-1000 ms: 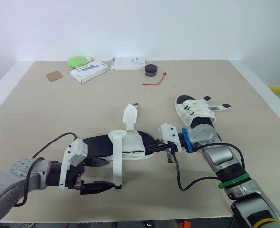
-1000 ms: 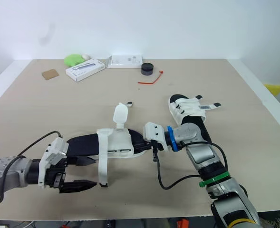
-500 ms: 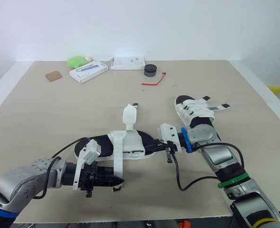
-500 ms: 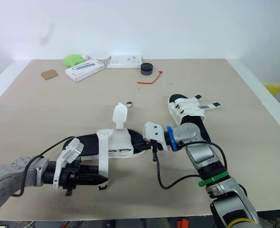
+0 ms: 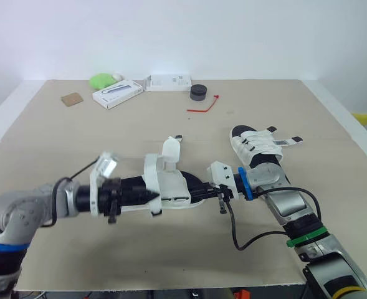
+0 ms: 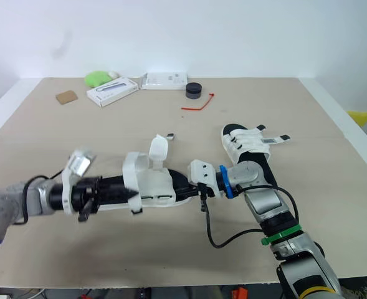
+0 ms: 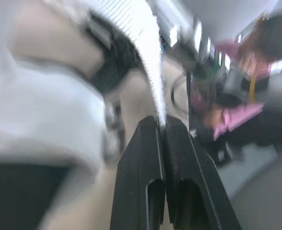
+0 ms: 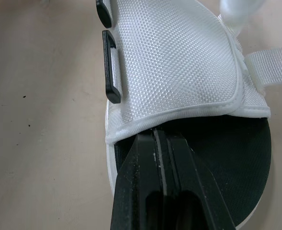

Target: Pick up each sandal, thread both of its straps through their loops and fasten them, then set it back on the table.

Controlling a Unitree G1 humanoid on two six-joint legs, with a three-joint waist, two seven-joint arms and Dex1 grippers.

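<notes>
Looks about half done. Right sandal (image 5: pixel 257 144) seemingly strapped, parked on table (image 5: pixel 139 134). Mid-table sandal (image 5: pixel 174 187) clamped at right end by right gripper (image 5: pixel 200 192), 1 strap (image 5: pixel 151 173) pinched in left gripper (image 5: pixel 149 198), 2 not yet threaded.

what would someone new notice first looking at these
The sandal in the middle of the table draws the eye, pinched from both ends: the right gripper is shut at the edge of its white upper, and the left gripper is shut on a loose white strap raised over it. Next comes the second sandal, lying flat farther back on the right.
</notes>
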